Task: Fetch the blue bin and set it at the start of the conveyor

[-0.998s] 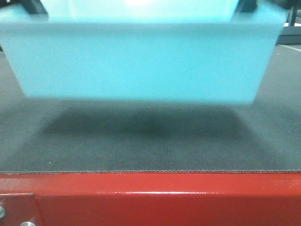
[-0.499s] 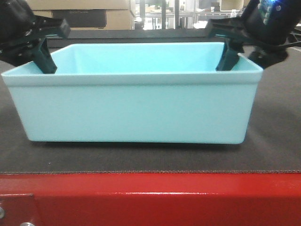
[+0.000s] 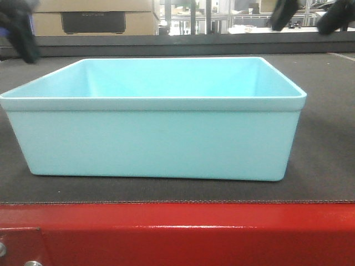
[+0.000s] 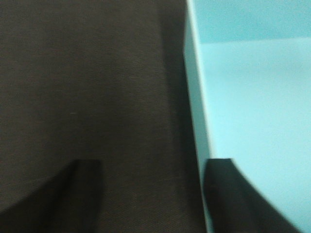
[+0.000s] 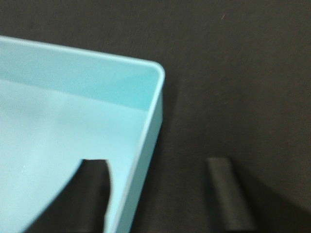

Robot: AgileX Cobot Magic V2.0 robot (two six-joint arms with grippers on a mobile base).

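From the exterior front-facing view, the blue bin [image 3: 155, 136] sits flat and upright on the conveyor start [image 3: 324, 160], close to the belt's near edge, just behind the red frame [image 3: 183, 235] with its bolts at the lower left. The bin's inside shows nothing in it. Dark blurred parts of the left claw [image 3: 22, 33] and the right claw [image 3: 308, 15] show at the top corners, above the bin's rim and clear of it. Cardboard boxes [image 3: 91, 16] stand beyond the belt.

In the left wrist-mounted view, the left claw [image 4: 155, 194] is spread wide and grasps nothing. One finger is over the dark belt [image 4: 87, 87], the other over the bin's inside, with the bin's side wall [image 4: 197, 111] between them and untouched.

In the right wrist-mounted view, the right claw [image 5: 163, 194] is likewise released. One finger hangs over the bin's interior, the other over the belt, straddling the wall near a rounded corner [image 5: 158, 73] of the bin.
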